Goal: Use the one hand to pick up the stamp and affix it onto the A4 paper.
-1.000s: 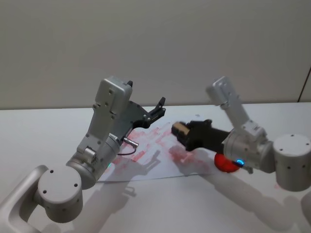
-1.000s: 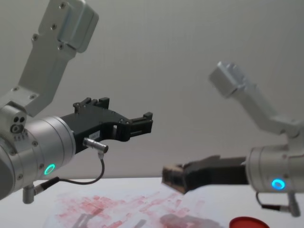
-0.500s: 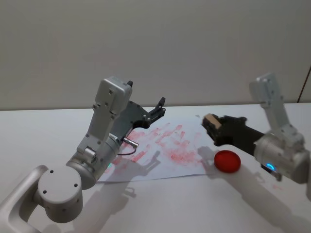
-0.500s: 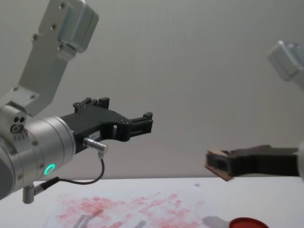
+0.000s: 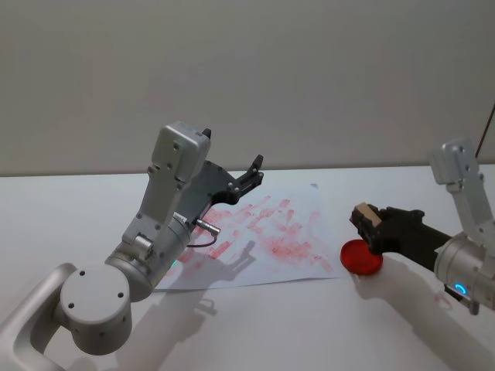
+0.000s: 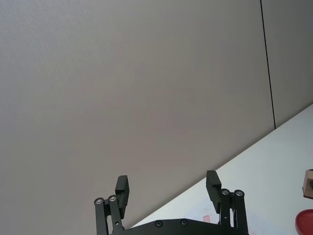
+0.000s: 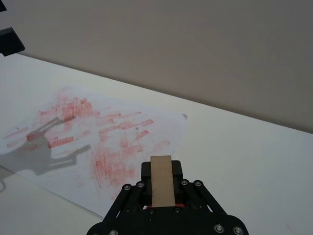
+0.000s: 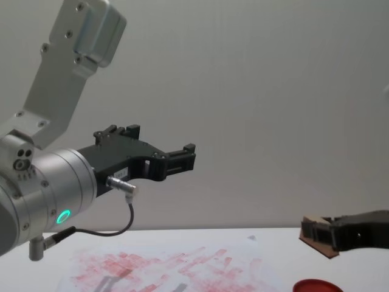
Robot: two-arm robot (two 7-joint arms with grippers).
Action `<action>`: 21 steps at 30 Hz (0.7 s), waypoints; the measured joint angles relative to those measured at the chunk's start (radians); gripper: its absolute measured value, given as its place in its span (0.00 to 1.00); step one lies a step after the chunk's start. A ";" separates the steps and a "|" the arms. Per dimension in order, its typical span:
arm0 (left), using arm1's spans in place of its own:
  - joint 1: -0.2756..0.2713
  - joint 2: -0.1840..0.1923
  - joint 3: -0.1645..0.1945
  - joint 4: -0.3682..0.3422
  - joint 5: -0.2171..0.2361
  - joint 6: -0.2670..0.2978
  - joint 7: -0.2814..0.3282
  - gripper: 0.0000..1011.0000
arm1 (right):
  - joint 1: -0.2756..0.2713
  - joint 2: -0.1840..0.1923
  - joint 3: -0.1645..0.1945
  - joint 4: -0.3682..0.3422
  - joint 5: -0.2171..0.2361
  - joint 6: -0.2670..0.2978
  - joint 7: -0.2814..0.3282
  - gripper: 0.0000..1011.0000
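Right gripper [image 5: 365,219]: I am gripping the stamp [image 5: 366,216] between my fingers, hovering over the red ink pad [image 5: 360,257], just past the right edge of the A4 paper [image 5: 267,236].
Stamp: sitting lengthwise in my jaws, tan face showing, off the table [image 5: 255,325].
Left gripper [image 5: 254,169]: I am holding it raised above the paper's far left part, fingers spread wide, gripping nothing.

Two silver-grey arms with rounded joints and boxy upper links are seen. Each ends in a black claw, left claw [image 5: 252,171] and right claw [image 5: 370,224], fixed with silver screws. Green-blue ring lights glow near the wrists; a thin dark cable loops beneath the left wrist.
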 joint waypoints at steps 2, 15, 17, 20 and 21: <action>0.000 0.000 0.000 0.000 0.000 0.000 0.000 0.99 | -0.002 0.003 0.001 -0.001 0.000 0.004 -0.001 0.22; 0.000 0.000 0.000 0.000 0.000 0.000 0.000 0.99 | 0.001 0.011 -0.002 0.022 -0.027 0.026 0.013 0.22; 0.000 0.000 0.000 0.000 0.000 0.000 0.000 0.99 | 0.006 0.009 -0.004 0.032 -0.034 0.027 0.020 0.22; 0.000 0.000 0.000 0.000 0.000 0.000 0.000 0.99 | 0.012 0.005 -0.008 0.045 -0.042 0.029 0.028 0.22; 0.000 0.000 0.000 0.000 0.000 0.000 0.000 0.99 | 0.017 0.002 -0.011 0.053 -0.048 0.030 0.034 0.22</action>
